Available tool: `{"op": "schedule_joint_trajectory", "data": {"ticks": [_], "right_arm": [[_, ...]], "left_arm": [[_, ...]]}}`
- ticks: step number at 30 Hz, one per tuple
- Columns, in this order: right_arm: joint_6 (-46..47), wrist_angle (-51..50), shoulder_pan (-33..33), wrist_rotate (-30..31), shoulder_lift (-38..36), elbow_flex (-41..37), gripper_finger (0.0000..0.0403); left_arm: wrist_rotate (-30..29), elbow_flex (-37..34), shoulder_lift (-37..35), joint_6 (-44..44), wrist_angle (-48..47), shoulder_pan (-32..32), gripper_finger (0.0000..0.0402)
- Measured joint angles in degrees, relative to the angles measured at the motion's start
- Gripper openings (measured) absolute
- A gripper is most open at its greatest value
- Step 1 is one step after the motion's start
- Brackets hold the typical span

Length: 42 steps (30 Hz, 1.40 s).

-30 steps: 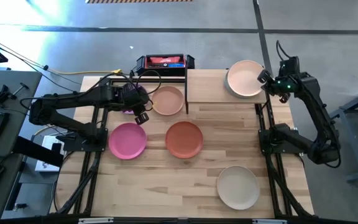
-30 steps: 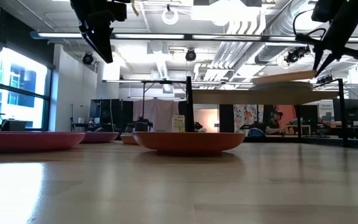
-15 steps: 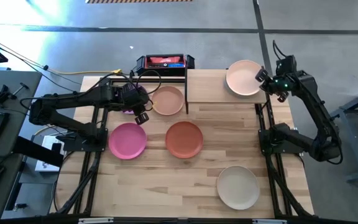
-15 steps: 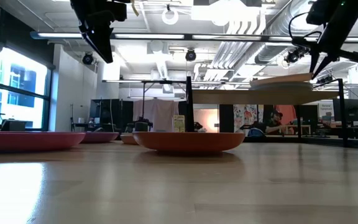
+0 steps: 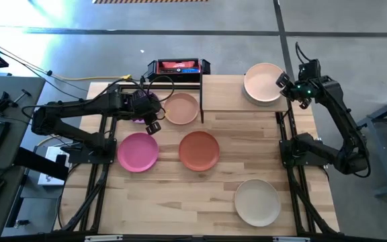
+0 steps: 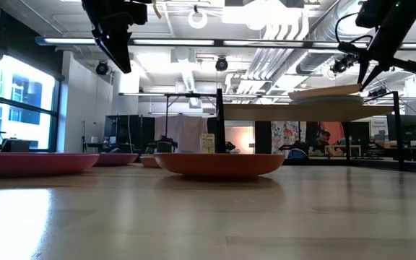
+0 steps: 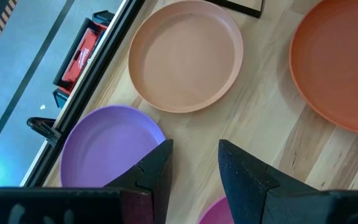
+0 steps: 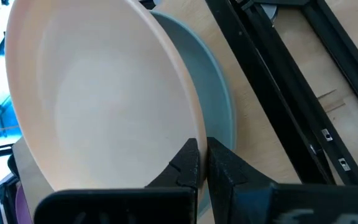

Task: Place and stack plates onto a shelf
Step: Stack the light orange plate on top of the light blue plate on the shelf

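Observation:
My right gripper (image 5: 285, 88) (image 8: 202, 155) is over the right end of the shelf (image 5: 227, 94) (image 6: 266, 113), shut on a pale peach plate (image 5: 263, 82) (image 8: 98, 93) (image 6: 326, 91). A grey-teal plate (image 8: 221, 106) lies on the shelf under it. My left gripper (image 5: 152, 123) (image 7: 194, 163) (image 6: 118, 45) hovers open above the table between the purple plate (image 7: 107, 146) and the pink plate (image 5: 138, 151). The tan plate (image 5: 182, 108) (image 7: 187, 55), the terracotta plate (image 5: 199, 150) (image 6: 219, 164) and the beige plate (image 5: 256, 202) lie flat on the tabletop. My right gripper pinches the peach plate's rim (image 8: 188, 134) on its right side between the two fingers (image 8: 188, 165). It comes from the table's right, slanting down. The plate is tilted, with the held side raised and its left side low over the grey-teal plate.
A red and black box (image 5: 177, 66) sits just beyond the far edge, left of the shelf. Black shelf posts (image 5: 201, 101) stand beside the tan plate. Bare wood (image 5: 180, 198) lies along the near left part of the table.
My right gripper has moved a little toward the table's left, carrying the peach plate with it. The plate now sits a bit farther left over the shelf.

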Motion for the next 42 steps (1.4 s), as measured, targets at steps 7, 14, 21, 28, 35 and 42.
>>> {"op": "schedule_joint_trajectory", "data": {"ticks": [7, 14, 21, 28, 35, 42], "right_arm": [[-0.98, -0.02, -0.02, -0.32, 0.0, 0.0, 0.0001], [-2.42, 0.0, -0.04, -1.42, 0.47, 0.0, 0.0001], [-2.39, 0.02, -0.02, -3.79, 2.61, 0.0, 0.0005], [-2.43, -1.63, -0.02, -2.39, 2.11, 0.0, 0.0067], [-2.97, -1.84, -0.02, -1.6, 2.05, 0.0, 0.0096], [-4.43, -2.1, -0.04, -5.67, 1.97, 0.0, 0.0097]], "left_arm": [[-0.01, 0.0, 0.02, 0.01, 0.0, 0.0, 0.0117], [-0.02, 0.0, 0.0, 0.0, 0.0, 0.0, 0.0117], [-0.02, 0.0, 0.02, 0.0, 0.0, 0.0, 0.0117], [-0.02, 0.0, 0.02, 0.02, 0.0, 0.0, 0.0117], [-0.02, 0.0, 0.01, 0.02, -0.01, 0.0, 0.0117], [-0.02, 0.0, 0.01, 0.02, -0.02, 0.0, 0.0117]]}}
